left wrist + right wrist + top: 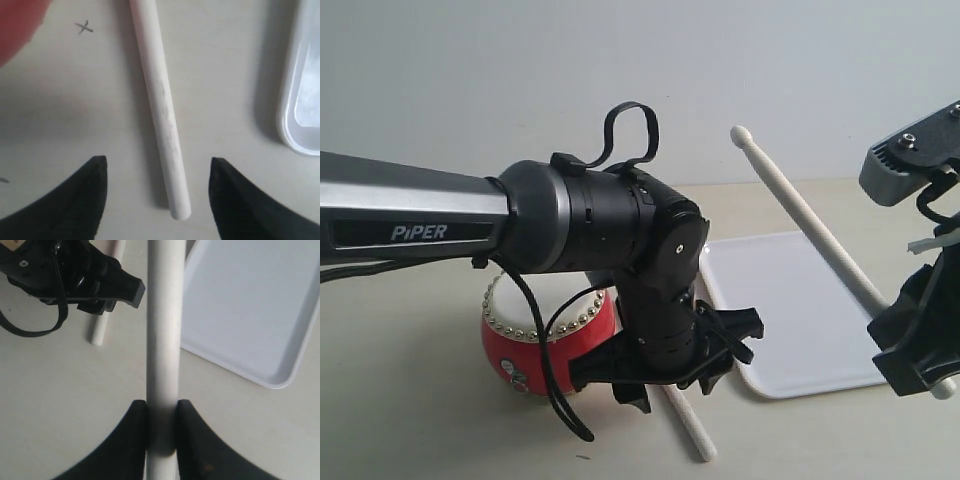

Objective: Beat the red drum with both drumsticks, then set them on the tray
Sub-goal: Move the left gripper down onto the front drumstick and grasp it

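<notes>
STEP: judging it as picking up the sticks ahead of drumming | LEFT: left gripper [157,165] is hovering wide open over the slim pale cream wooden drumstick [160,110] lying on the beige surface [400,400] between the small round red drum [520,350] and the flat white plastic tray [800,310] | RIGHT: right gripper [161,410] is clamping the second cream drumstick [163,315], tip raised | NEXT: likely lowering, then closing squarely on the shaft

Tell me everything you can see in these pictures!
drum: one, red with a cream top, on the table, partly hidden behind the left arm.
lying drumstick: one, pale cream, flat on the table between the drum and the tray.
raised drumstick: one, pale cream, tilted up in the air.
tray: one, white, on the table right of the drum.
pen cross: one, dark, drawn on the table.
table: one, light beige.
left gripper: one, black, open, a finger on each side of the lying drumstick.
right gripper: one, black, shut on the raised drumstick.
</notes>
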Robot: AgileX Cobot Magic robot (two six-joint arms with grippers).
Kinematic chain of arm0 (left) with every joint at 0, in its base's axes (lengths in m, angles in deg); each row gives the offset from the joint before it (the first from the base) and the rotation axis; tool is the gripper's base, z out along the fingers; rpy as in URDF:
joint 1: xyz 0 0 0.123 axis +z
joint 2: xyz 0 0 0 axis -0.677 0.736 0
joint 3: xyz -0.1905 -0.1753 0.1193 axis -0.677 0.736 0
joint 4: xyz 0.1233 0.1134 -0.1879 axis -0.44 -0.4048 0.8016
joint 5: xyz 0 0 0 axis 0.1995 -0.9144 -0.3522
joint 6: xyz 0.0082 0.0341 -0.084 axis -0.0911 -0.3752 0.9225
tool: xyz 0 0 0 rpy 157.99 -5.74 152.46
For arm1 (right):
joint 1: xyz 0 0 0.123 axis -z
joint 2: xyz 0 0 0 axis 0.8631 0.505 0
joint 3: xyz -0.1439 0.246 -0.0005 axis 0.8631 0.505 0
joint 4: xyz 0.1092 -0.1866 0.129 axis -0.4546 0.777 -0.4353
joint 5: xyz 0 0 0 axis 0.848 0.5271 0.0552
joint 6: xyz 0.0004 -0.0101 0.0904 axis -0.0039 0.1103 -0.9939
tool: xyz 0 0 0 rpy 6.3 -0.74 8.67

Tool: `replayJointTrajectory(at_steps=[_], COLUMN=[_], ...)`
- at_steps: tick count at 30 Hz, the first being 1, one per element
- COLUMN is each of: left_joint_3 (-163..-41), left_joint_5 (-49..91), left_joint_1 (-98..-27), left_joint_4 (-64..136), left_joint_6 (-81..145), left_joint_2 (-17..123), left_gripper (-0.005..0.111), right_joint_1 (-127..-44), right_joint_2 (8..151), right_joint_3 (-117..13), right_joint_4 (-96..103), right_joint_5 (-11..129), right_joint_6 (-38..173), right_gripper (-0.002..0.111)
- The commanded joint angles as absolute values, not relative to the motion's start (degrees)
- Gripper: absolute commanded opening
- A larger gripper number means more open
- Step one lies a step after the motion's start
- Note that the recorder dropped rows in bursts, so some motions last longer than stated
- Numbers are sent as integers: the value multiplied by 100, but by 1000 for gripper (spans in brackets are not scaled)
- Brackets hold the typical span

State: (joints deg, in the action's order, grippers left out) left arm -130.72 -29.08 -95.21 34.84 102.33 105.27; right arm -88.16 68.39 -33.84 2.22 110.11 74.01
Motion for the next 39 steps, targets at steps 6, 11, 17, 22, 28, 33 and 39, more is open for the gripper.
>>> replayJointTrajectory(at_steps=[6,11,17,22,28,33,39], left_joint_3=[-13094,-13094,-13094,-13094,-13082,-13082,-13082], left_joint_5=[-2803,-2666,-2534,-2313,-2416,-2525,-2534], left_joint_1=[-9510,-9506,-9507,-9507,-9507,-9507,-9507], left_joint_4=[3539,3713,3696,3685,3609,3524,3548], left_joint_6=[10211,10452,11079,11312,11311,11300,11289], left_joint_2=[10560,10676,10775,10775,10775,10775,10905], left_gripper=[58,58,58,58,58,58,58], right_joint_1=[-8793,-8793,-8793,-8793,-8793,-8793,-8793], right_joint_2=[6789,6789,6789,6789,6789,6789,6789], right_joint_3=[-3370,-3370,-3370,-3370,-3370,-3370,-3370], right_joint_4=[211,211,211,211,211,211,211], right_joint_5=[10921,10921,10935,10935,10934,10934,10934], right_joint_6=[7452,7452,7510,7510,7528,7542,7542], right_gripper=[0,0,0,0,0,0,0])
